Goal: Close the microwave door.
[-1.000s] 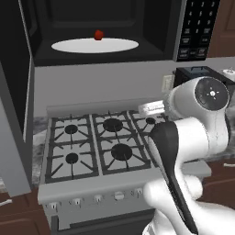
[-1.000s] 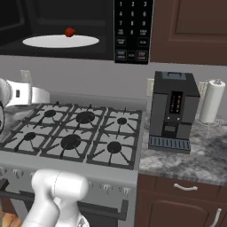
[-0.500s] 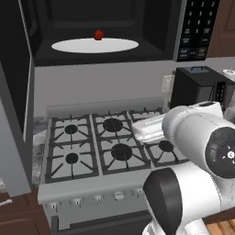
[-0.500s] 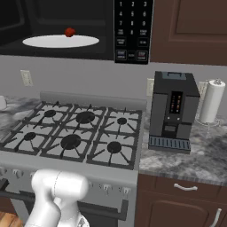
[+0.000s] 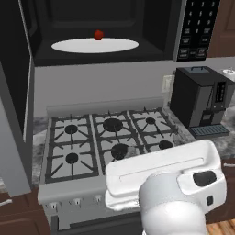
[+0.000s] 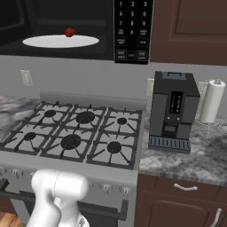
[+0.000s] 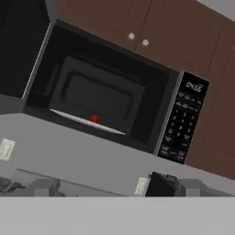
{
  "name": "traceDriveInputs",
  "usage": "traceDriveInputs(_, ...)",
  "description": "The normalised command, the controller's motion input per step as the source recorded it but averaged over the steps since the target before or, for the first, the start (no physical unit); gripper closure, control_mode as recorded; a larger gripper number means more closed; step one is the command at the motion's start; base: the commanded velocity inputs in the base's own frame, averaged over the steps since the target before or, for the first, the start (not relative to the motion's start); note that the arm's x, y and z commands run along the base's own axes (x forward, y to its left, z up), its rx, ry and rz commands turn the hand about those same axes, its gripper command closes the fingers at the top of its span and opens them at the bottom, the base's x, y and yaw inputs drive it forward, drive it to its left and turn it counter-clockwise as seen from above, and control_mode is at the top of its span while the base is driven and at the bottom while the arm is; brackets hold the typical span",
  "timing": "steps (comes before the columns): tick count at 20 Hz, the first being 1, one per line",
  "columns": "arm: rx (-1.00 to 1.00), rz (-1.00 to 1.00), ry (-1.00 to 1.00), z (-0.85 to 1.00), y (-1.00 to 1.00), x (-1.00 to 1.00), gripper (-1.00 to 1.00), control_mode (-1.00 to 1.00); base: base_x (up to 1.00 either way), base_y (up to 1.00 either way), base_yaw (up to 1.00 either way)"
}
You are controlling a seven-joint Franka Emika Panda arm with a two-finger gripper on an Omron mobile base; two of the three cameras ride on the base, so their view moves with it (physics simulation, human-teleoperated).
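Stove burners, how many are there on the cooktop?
6, in two rows of three on the stove: back row; front row.

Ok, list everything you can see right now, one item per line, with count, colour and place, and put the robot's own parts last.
microwave: 1, black, above the stove, open
microwave door: 1, dark with grey edge, swung open at the left
turntable: 1, white, inside the microwave
small round thing: 1, red, on the turntable
keypad: 1, black with white numbers, microwave's right side
stove: 1, grey with black burners, below the microwave
coffee machine: 1, black, counter right of the stove
paper towel roll: 1, white, right of the coffee machine
cabinets: brown, above the microwave
arm: 1, white, in front of the stove
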Motion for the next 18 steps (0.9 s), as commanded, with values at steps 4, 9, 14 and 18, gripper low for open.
traceDriveInputs(4, -0.02, -0.21, -0.39, 0.16, 0.97, -0.93, -1.00, -1.00, 0.00, 0.00, 0.00)
traceDriveInputs(9, 0.00, -0.20, -0.39, 0.22, 0.89, -0.89, -1.00, -1.00, 0.00, 0.00, 0.00)
traceDriveInputs(14, 0.00, -0.18, -0.18, 0.07, 0.82, -0.52, -1.00, -1.00, 0.00, 0.00, 0.00)
traceDriveInputs(18, -0.01, -0.18, -0.19, 0.01, 0.96, -0.21, -1.00, -1.00, 0.00, 0.00, 0.00)
